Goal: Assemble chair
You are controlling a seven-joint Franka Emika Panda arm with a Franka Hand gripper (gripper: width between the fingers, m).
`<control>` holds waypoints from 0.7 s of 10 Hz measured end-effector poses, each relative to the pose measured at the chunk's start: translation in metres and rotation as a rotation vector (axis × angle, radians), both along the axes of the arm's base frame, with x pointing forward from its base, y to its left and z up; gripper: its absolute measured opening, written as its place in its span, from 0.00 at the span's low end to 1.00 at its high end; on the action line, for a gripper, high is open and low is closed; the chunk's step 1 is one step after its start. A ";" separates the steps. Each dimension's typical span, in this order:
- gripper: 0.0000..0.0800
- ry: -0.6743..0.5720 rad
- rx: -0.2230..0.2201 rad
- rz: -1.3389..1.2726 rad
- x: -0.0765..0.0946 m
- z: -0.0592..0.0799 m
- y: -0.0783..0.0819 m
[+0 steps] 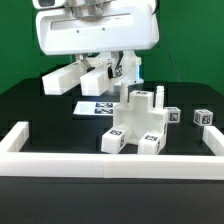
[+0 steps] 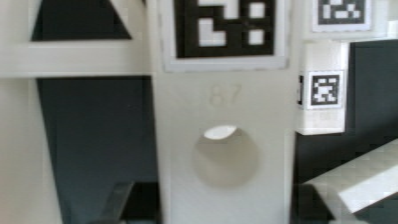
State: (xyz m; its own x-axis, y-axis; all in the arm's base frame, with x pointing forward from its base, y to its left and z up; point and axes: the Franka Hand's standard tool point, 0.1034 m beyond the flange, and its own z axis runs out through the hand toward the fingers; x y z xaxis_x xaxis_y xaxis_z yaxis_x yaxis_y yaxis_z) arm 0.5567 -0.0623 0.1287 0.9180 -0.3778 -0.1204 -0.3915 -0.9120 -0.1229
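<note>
Gripping a white chair bar (image 1: 72, 78), the fingers (image 1: 118, 68) hover above the table (image 1: 40, 112).

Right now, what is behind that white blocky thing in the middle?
The flat marker board lies behind the partly built chair, on the black table. The chair hides one end of the board.

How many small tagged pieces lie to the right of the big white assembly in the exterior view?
2. The near piece lies close beside the assembly; the far piece lies farther toward the exterior view's right. More may hide behind it.
</note>
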 end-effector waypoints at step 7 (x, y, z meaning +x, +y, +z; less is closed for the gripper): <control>0.36 0.007 0.000 0.013 0.000 -0.002 0.017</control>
